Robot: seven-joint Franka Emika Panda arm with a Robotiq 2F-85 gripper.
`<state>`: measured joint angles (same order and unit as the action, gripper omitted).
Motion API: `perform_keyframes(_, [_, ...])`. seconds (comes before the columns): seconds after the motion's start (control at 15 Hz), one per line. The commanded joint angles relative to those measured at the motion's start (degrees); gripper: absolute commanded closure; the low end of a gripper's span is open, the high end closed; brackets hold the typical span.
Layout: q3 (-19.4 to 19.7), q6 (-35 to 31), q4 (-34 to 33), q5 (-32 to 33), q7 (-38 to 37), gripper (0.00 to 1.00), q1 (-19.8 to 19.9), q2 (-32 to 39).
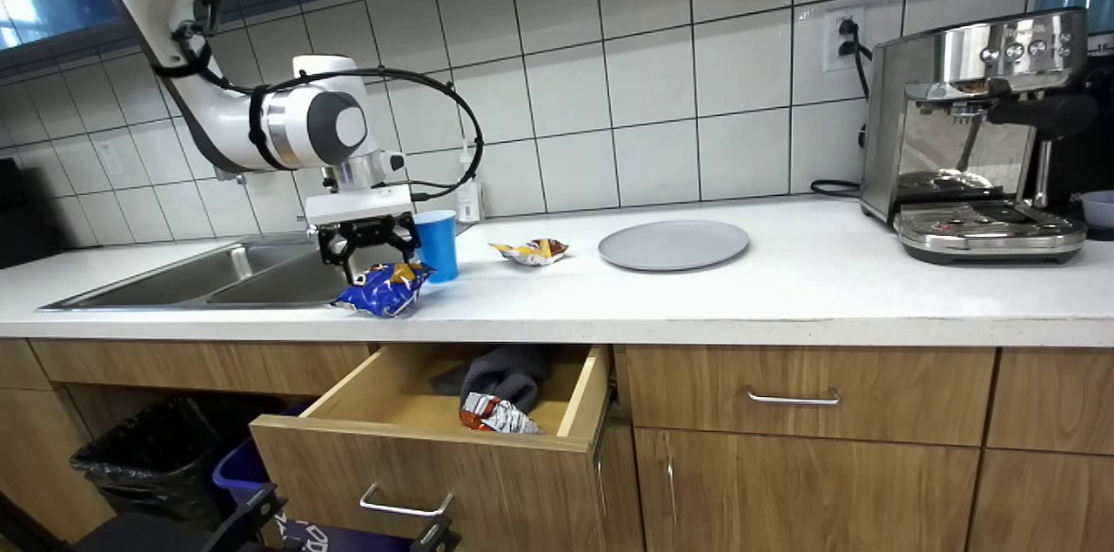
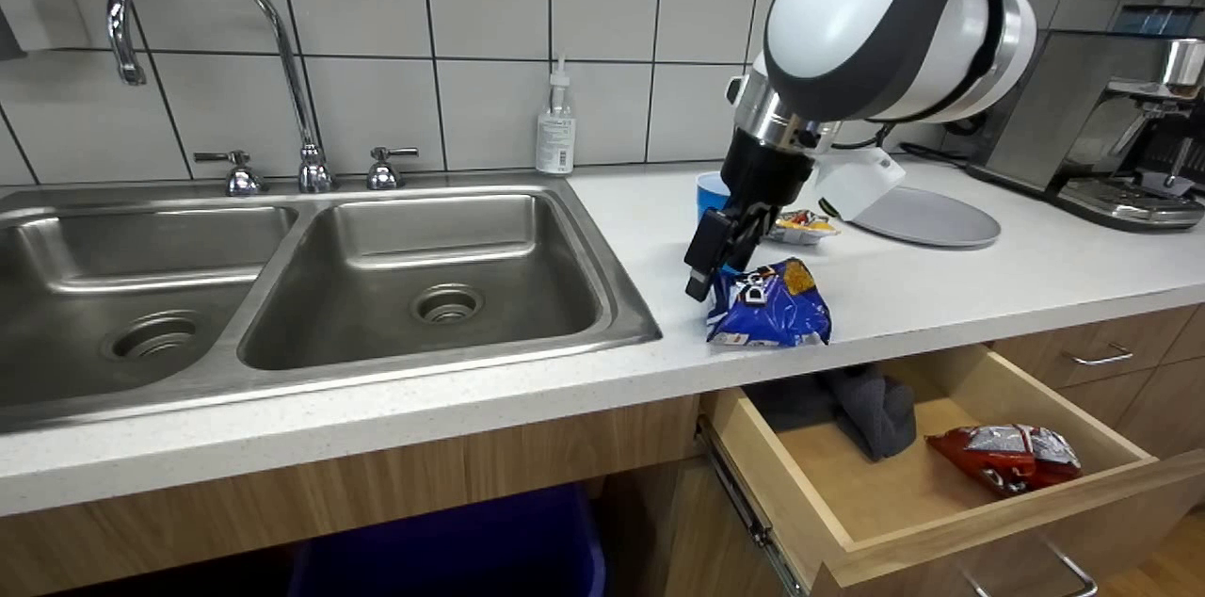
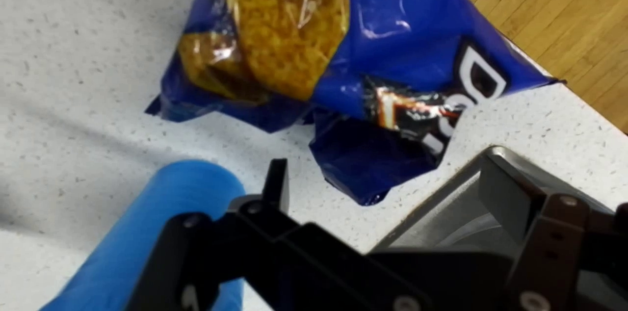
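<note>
My gripper [image 1: 380,267] is open and empty, pointing down by the sink's side edge; it also shows in an exterior view [image 2: 713,272] and in the wrist view [image 3: 390,178]. A shiny blue chip bag [image 3: 412,12] with a chip picture lies on the white counter just beyond the fingertips. The bag shows in both exterior views [image 1: 383,291] [image 2: 777,307], close beside the fingers; I cannot tell if they touch. A blue cup [image 3: 162,218] stands next to one finger; it shows behind the gripper in both exterior views [image 1: 438,247] [image 2: 712,192].
A sink [image 2: 612,286] adjoins the bag. A yellow-red snack packet [image 1: 533,252], a grey plate [image 1: 674,245] and an espresso machine [image 1: 983,134] stand farther along the counter [image 1: 783,299]. Below, an open drawer [image 1: 426,469] holds a dark grey cloth [image 2: 880,413] and a red-silver bag [image 2: 1003,456].
</note>
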<state>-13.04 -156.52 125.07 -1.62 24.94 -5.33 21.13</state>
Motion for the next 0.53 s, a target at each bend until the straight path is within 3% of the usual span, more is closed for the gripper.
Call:
perform_keyframes(0.0, [0.03, 3.12, 0.93, 2.39, -0.15, 0.0, 0.74, -2.16])
perform_keyframes(0.47, [1.92, 4.03, 0.62, 5.31, -0.3, 0.0, 0.9, -1.45])
